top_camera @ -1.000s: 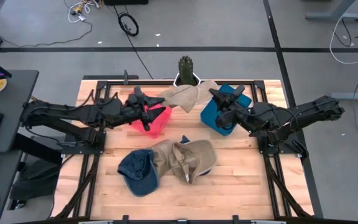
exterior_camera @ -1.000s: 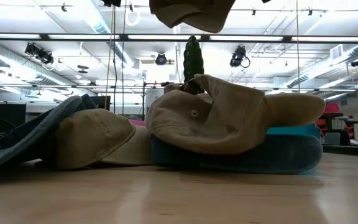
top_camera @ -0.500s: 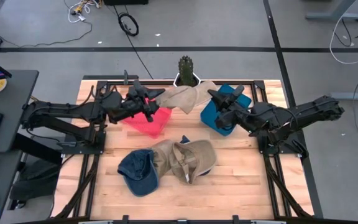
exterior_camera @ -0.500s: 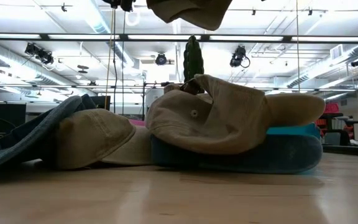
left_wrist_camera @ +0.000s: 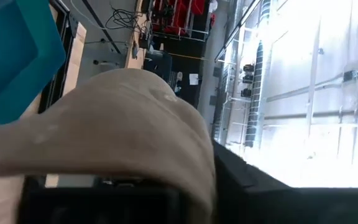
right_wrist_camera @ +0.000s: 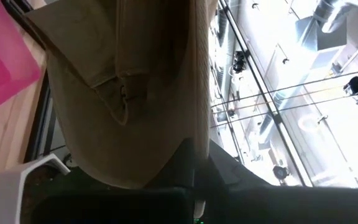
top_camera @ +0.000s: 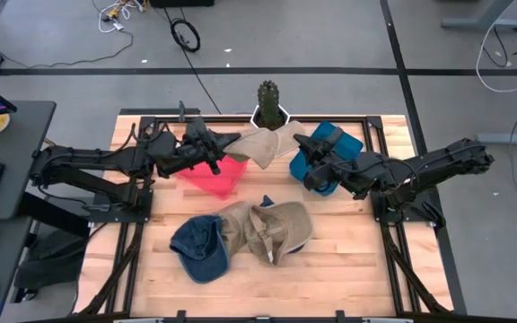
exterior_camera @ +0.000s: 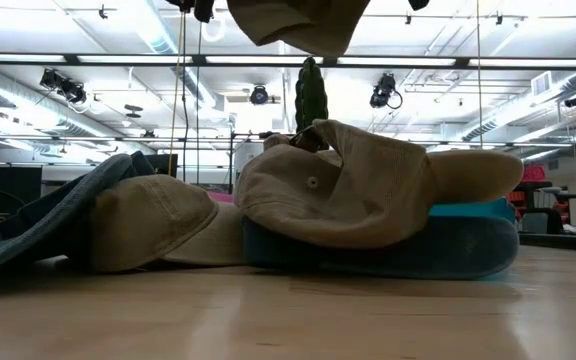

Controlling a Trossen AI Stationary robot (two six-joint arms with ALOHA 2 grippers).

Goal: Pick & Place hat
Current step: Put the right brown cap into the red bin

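Note:
A tan hat (top_camera: pixel 260 144) hangs high in the air between my two grippers, above the gap between the pink bin (top_camera: pixel 215 175) and the blue bin (top_camera: pixel 328 152). In the low view the hat (exterior_camera: pixel 298 20) shows at the top edge. My left gripper (top_camera: pixel 225 149) is shut on its left end, and my right gripper (top_camera: pixel 296 145) is shut on its right end. A blue cap (top_camera: pixel 200 247) and two tan caps (top_camera: pixel 267 229) lie overlapping on the table's near half. My left gripper holds the tan hat by its left end (left_wrist_camera: pixel 166 155), coming at it level from the table's left. The cloth fills part of the wrist view and covers the fingers, so the exact hold is hidden. The hat is clear of the table. My right gripper pinches the hat's right edge (right_wrist_camera: pixel 188 134) between its two fingers, level, from the table's right. The hat's inside and its back strap (right_wrist_camera: pixel 123 93) face the wrist camera. The hat hangs lifted clear, stretched toward the other gripper.
A cactus in a white pot (top_camera: pixel 269 103) stands at the far edge, just behind the held hat. The pink bin sits under my left arm and the blue bin under my right. Bare wood (top_camera: pixel 348 269) lies at the near right.
My left gripper has swung from over the pink bin toward the far edge and the hat, rolled its wrist, and shut on the hat's left end. My right gripper has carried the hat slightly toward the table's left. The hat stays lifted clear.

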